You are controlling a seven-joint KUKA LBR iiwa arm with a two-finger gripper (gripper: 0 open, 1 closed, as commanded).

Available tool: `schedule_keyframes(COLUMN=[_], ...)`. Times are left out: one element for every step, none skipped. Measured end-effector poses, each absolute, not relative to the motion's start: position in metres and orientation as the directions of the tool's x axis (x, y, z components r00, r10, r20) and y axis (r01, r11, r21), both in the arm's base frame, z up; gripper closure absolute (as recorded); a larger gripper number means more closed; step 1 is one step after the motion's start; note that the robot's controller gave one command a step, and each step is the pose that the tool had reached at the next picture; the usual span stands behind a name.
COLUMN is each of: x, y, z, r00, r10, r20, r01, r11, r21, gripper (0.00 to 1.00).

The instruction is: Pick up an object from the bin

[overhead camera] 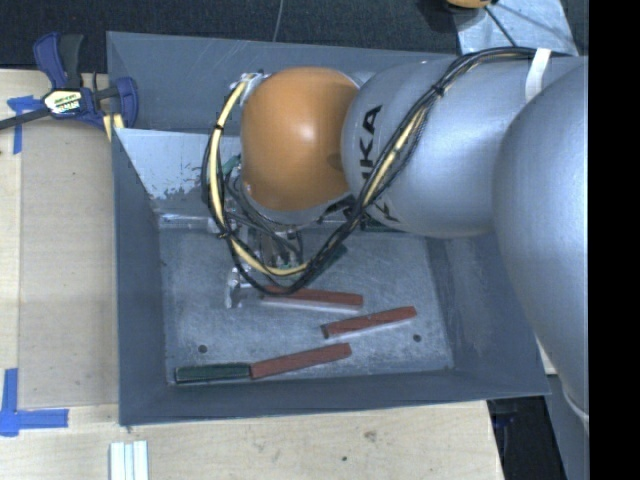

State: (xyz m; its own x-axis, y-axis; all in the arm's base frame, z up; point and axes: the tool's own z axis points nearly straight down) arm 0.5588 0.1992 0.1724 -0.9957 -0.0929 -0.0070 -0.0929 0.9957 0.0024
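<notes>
My gripper is low over the bin floor, left of centre, mostly hidden under the arm's orange cover and cables. Right beside it lies a flat stick with a pale silvery stretch near the gripper and a red-brown end pointing right; whether the gripper touches it is hidden. Just below and to the right lies a second red-brown stick, slightly tilted. Nearer the front wall lie two sticks end to end, a red-brown one on the right and a dark green one on the left.
The arm's big grey body covers the bin's back right part and the back part of its right wall. Cables loop down around the gripper. The four sticks lie close together across the middle and front of the floor.
</notes>
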Motion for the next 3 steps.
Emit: schedule_keyframes(x=[0.585, 0.590, 0.591], y=[0.193, 0.170, 0.151], z=[0.107, 0.125, 0.146], r00=[-0.996, -0.995, -0.993], r10=[-0.084, -0.100, -0.119], r20=[-0.007, 0.010, -0.018], r01=[-0.084, -0.100, -0.119], r11=[0.997, 0.995, 0.993], r21=[0.001, -0.001, 0.002], gripper=[0.00, 0.00, 0.00])
